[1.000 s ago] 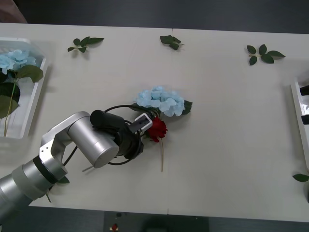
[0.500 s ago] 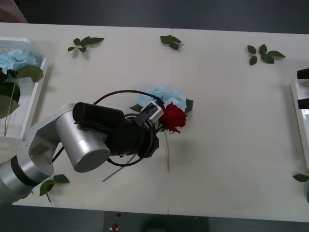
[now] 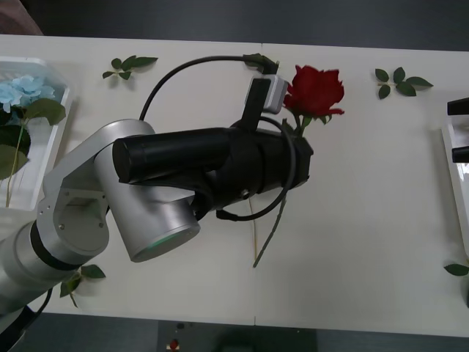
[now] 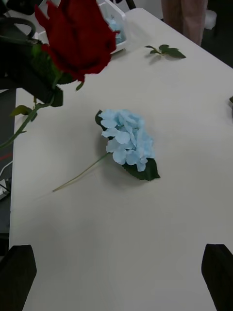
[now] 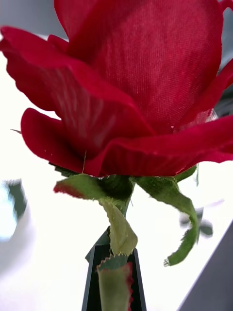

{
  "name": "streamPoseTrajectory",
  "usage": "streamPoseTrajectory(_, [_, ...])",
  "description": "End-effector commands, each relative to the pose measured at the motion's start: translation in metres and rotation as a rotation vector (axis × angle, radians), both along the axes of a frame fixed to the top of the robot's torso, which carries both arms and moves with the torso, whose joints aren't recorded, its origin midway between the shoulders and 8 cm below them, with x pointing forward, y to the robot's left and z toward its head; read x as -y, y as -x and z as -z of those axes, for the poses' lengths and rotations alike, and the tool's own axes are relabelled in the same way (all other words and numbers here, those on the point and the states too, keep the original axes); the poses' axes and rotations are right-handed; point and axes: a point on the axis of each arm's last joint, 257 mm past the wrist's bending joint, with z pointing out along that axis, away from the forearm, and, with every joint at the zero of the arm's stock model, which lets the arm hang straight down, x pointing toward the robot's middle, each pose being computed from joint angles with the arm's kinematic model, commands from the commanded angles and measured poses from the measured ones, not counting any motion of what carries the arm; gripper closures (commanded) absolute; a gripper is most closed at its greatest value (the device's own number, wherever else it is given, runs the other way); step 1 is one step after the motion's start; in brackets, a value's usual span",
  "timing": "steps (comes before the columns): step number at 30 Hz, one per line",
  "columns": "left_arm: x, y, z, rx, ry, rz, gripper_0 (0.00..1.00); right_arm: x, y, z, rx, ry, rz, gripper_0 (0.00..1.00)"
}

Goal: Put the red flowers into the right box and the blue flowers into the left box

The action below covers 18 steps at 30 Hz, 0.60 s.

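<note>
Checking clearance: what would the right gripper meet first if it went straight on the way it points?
Probably the blue hydrangea lying on the table; the right gripper, fingers open, points down toward it, though depth is unclear.

No text, label, brand, number or sign can be read on anything here.
</note>
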Motion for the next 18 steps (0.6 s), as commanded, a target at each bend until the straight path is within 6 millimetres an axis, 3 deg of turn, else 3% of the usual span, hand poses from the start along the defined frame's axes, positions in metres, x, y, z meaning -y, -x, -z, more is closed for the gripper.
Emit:
streamPoseTrajectory(1, [0.030,-0.002,-0.063,0.017,0.163,-0.030,1.00,-0.023,0.006,-0.017,0.008,-0.070,-0.073,0.00])
streamPoseTrajectory(11, [0.050,-0.053,-0.157,0.040,0.475,-0.213,1.00,-0.046,0.024,-0.039,-0.237,-0.269,-0.080,0.00])
streamPoseTrajectory(18, [0.049,-0.084,-0.192,0.044,0.620,-0.309,1.00,-0.060,0.027,-0.057,-0.383,-0.369,-0.075,0.00])
